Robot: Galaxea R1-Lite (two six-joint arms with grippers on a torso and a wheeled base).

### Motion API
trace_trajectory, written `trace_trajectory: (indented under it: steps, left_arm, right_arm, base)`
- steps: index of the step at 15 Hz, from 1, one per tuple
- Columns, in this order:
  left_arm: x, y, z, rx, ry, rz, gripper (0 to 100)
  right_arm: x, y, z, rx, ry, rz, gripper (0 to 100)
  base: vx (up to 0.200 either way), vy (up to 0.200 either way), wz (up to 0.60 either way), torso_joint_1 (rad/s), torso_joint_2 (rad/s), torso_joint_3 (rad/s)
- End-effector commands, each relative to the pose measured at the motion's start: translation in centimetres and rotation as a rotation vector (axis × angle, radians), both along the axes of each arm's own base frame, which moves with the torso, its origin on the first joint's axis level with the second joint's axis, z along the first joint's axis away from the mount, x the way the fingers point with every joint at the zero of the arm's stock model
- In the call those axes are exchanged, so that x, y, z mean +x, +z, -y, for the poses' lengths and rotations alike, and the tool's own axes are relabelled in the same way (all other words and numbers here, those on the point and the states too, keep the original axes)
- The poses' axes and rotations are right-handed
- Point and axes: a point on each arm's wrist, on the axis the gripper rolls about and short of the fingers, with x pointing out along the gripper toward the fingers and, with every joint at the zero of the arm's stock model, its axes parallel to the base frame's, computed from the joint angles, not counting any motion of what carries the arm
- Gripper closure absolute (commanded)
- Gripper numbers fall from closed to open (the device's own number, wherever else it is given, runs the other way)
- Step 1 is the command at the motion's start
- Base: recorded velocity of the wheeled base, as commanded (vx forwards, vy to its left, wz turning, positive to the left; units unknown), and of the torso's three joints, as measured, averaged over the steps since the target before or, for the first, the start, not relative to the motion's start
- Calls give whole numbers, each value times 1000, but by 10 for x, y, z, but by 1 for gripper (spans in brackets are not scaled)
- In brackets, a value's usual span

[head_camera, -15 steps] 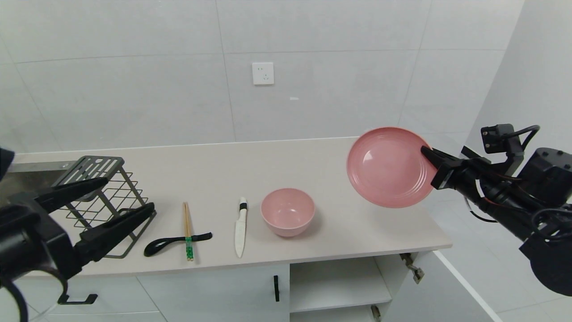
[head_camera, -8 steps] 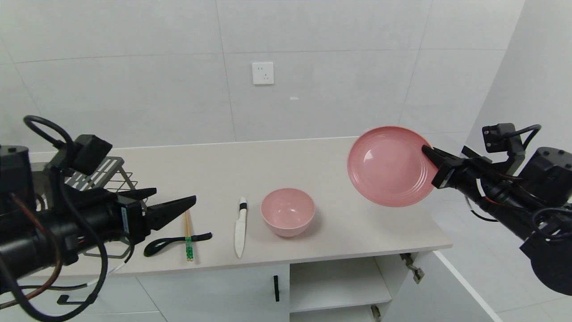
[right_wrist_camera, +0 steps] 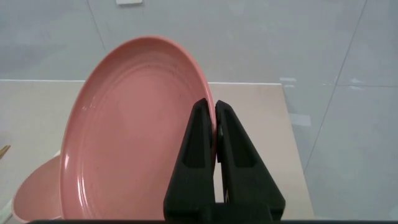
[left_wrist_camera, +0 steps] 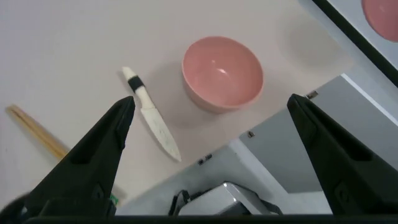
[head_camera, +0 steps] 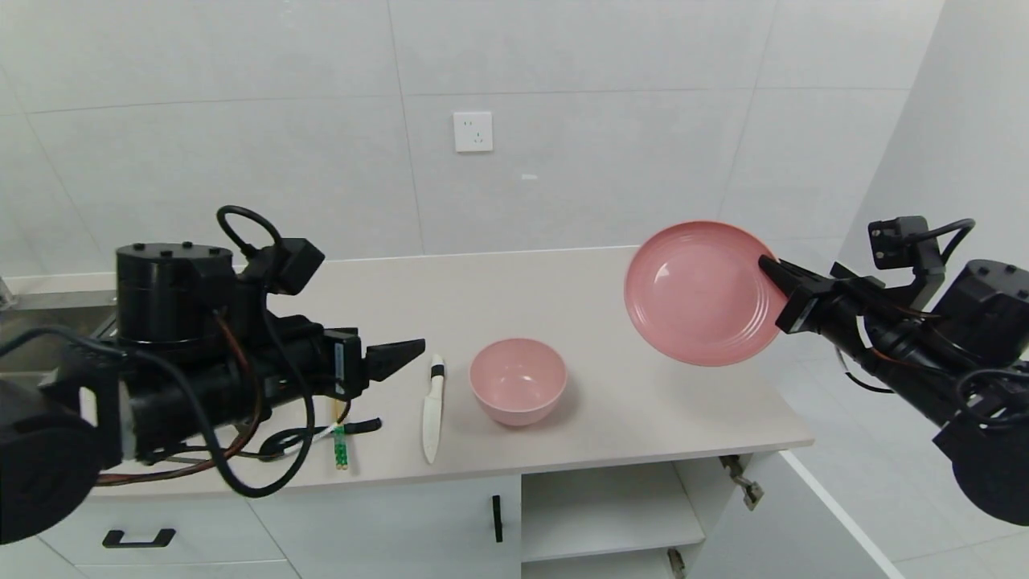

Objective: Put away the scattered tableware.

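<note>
Plate (head_camera: 695, 293), pink and tilted, hangs rim-clamped in the right end effector (head_camera: 768, 272) near the tabletop (head_camera: 611, 418) edge; left end effector (head_camera: 410, 351), spread wide, hovers near knife (head_camera: 433, 406) and bowl (head_camera: 518, 379).

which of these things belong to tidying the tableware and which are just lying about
Job: pink plate in the right claw, pink bowl, knife, chopsticks, black spoon.
Just there: wall socket, drawer handle.
</note>
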Motion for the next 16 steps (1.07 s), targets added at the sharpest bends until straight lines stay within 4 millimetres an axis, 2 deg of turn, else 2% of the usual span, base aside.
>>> trace_trajectory:
  steps: [1,2,5,8,16]
  left_arm:
    - [26,-29,23,23,-8,-24,0]
    - [27,-37,38,22,-44,-15,0]
    - [39,-49,49,30,-58,-29,0]
    - [40,-59,60,20,-83,-3,0]
    - [57,-98,62,56,-16,-106,0]
  right_arm:
    - [1,0,-1,0,2,0,100]
    - [1,-1,-1,-1,5,-3,100]
    - [1,-1,-1,-1,5,-3,100]
    - [1,-2,-1,-1,3,-5,100]
    - [-2,-5,-3,-10,32,-18,100]
  base:
    - [0,0,0,0,0,0]
    - [0,0,0,0,0,0]
    - [0,0,0,0,0,0]
    - [0,0,0,0,0,0]
    - [0,0,0,0,0,0]
